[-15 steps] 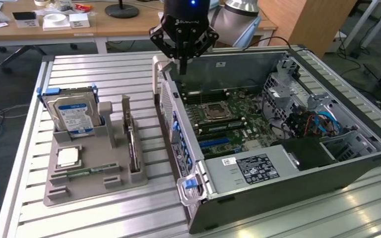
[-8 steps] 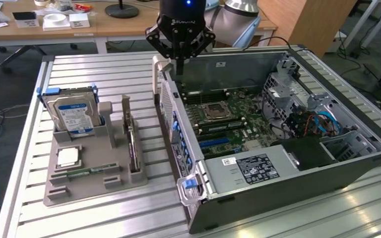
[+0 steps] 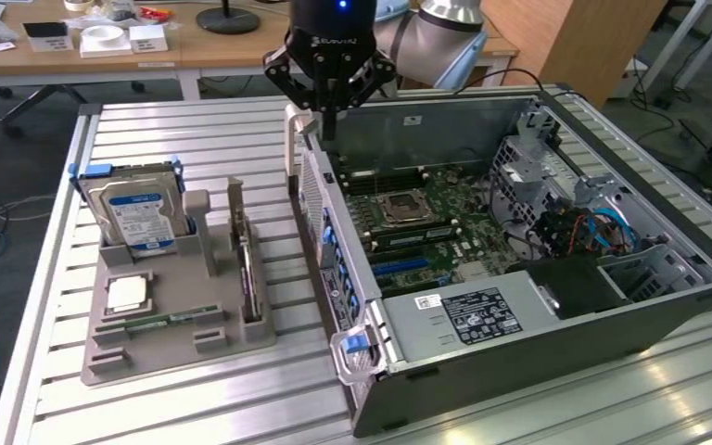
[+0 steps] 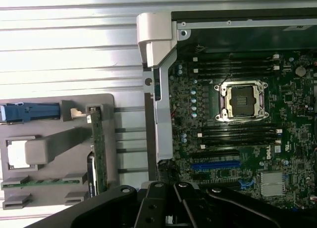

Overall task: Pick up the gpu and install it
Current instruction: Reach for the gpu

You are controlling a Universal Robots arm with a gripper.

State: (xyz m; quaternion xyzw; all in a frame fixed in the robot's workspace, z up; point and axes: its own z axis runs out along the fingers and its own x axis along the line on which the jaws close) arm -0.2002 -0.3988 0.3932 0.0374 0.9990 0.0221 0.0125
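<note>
The gpu stands on its edge in a slot of the grey holder on the table, at the exterior view's left. In the wrist view the gpu is a thin strip with a green edge and a dark face. My gripper hangs shut with nothing in it, above the rear edge of the open computer case and well away from the card. In the wrist view its black fingers meet over the case wall, beside the motherboard. A blue expansion slot lies on the motherboard.
The grey holder also carries a silver hard drive with a blue label, a processor chip and a green memory stick. A white latch arm stands at the case's rear corner. Desks with clutter stand behind the slatted metal table.
</note>
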